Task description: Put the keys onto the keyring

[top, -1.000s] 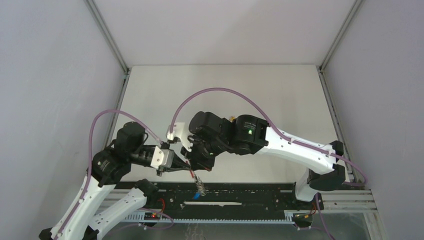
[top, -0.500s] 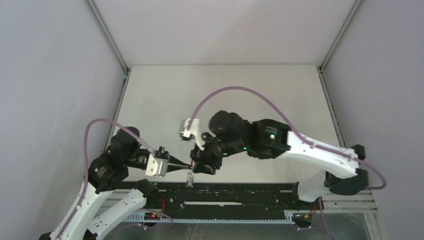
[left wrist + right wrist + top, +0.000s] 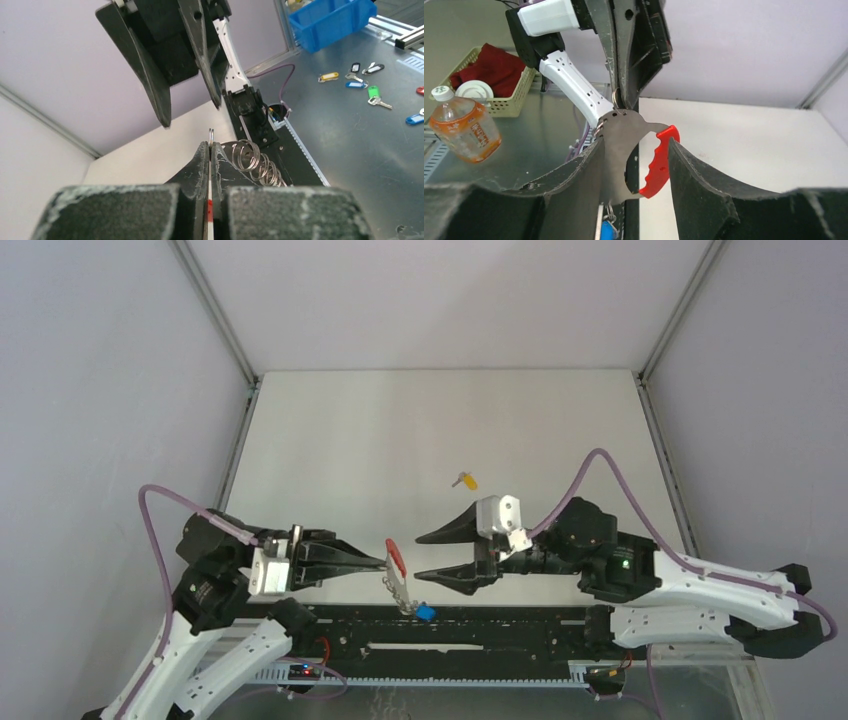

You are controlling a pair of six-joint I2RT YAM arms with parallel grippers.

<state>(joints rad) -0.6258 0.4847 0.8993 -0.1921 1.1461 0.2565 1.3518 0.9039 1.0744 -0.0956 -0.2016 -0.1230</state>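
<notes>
Top view: our right gripper (image 3: 420, 556) just released, now spread, backed right. Left gripper (image 3: 384, 562) pinches keyring (image 3: 396, 558) lower centre. Blue key (image 3: 427, 612) dangles beneath; we judge it threaded. Yellow key (image 3: 463, 480) mid-frame, pending.
Left wrist: jaws pressed on ring.
Right wrist: keyring centre, jaws spread.

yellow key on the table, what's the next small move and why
Probably close the open right jaws on the keyring and leave the yellow key for now: it lies loose on the table, while the blue key already seems to hang from the keyring clamped in the left jaws.
</notes>
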